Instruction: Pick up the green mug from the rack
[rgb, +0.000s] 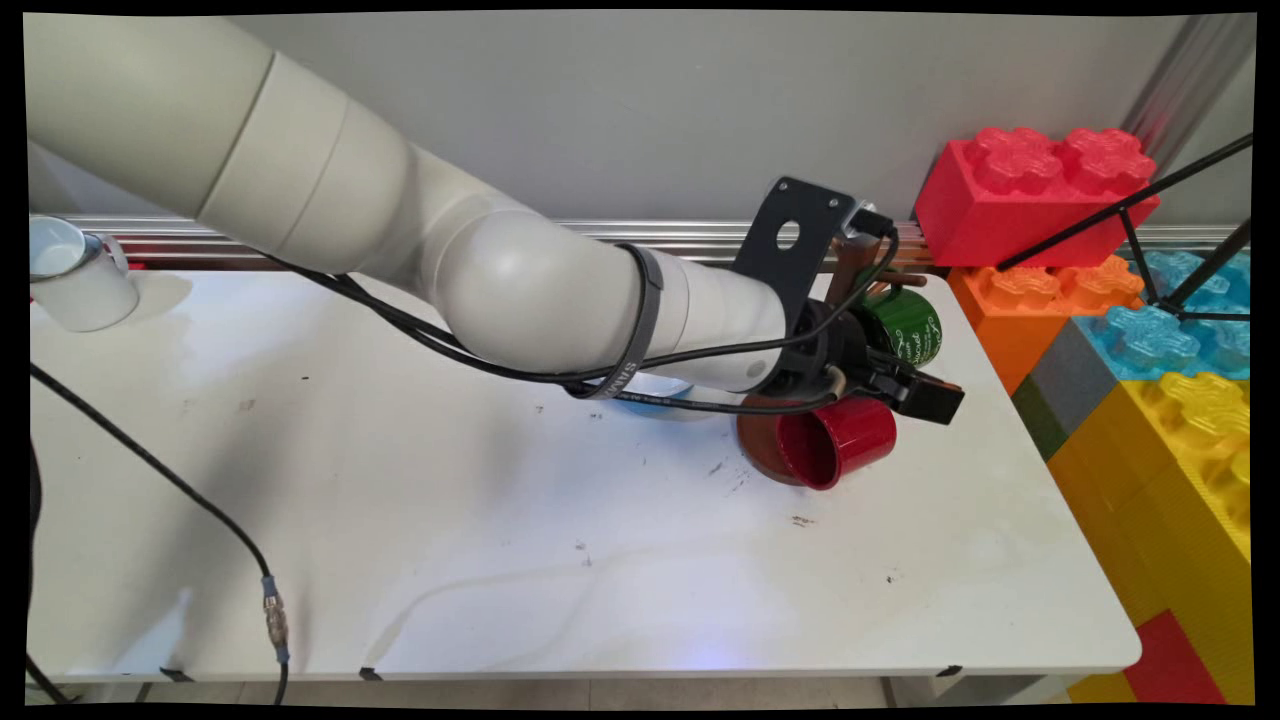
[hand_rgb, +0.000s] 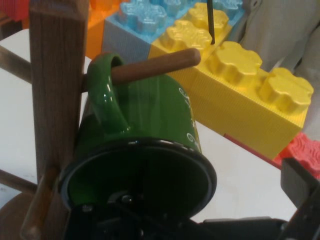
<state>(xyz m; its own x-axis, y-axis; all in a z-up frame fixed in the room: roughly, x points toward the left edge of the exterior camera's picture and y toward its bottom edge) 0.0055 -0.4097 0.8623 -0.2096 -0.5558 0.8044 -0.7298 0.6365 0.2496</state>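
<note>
A green mug (hand_rgb: 150, 125) hangs by its handle from a peg (hand_rgb: 155, 65) of a wooden mug tree (hand_rgb: 52, 85), with its mouth turned toward the hand camera. My gripper (rgb: 915, 385) is right at the mug's rim and stands open. One finger (hand_rgb: 300, 185) shows far to the right, and the other is hidden. In the main view the green mug (rgb: 905, 325) is just above the gripper. A red mug (rgb: 840, 440) lies tipped on its side below the gripper, by the tree's brown base (rgb: 760, 445). Whether it hangs from a low peg I cannot tell.
Large toy blocks stand along the table's right side: red (rgb: 1030, 190), orange (rgb: 1040, 300), blue (rgb: 1170, 335) and yellow (rgb: 1180, 450). A white mug (rgb: 70, 270) sits at the far left back. A black tripod leg (rgb: 1130, 205) crosses the blocks. Black cables (rgb: 180, 490) hang over the table's left.
</note>
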